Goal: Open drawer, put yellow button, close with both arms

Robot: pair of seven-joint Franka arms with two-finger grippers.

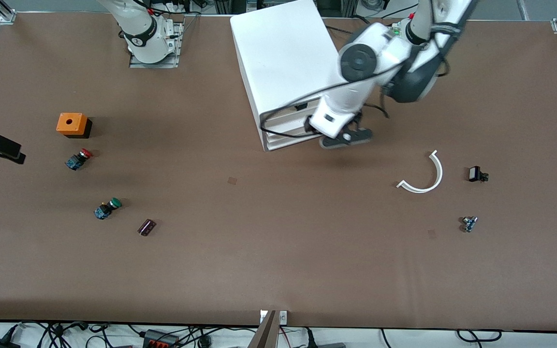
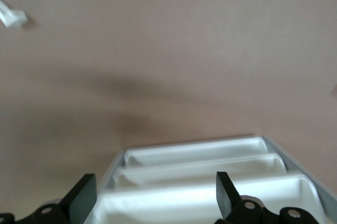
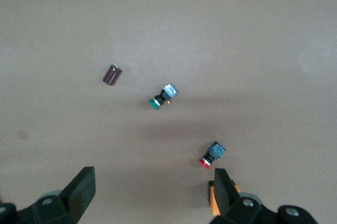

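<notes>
The white cabinet [image 1: 283, 53] stands at the table's back middle, its three drawers facing the front camera. The uppermost drawer [image 1: 283, 115] looks pushed in, level with the two below; it also shows in the left wrist view [image 2: 200, 203]. My left gripper [image 1: 346, 137] is open and empty, just in front of the drawer fronts at their left-arm end; in the left wrist view [image 2: 155, 195] its fingers straddle the top drawer's front without touching. My right gripper [image 1: 3, 150] hangs open and empty [image 3: 152, 190] at the right arm's end of the table. The yellow button is out of view.
Near the right gripper are an orange box [image 1: 72, 124], a red-capped button [image 1: 78, 159] [image 3: 212, 155], a green-capped button [image 1: 108, 208] [image 3: 163, 96] and a dark cylinder [image 1: 146, 227] [image 3: 111, 74]. Toward the left arm's end lie a white curved piece [image 1: 432, 156], a black part [image 1: 476, 174] and a small grey part [image 1: 468, 223].
</notes>
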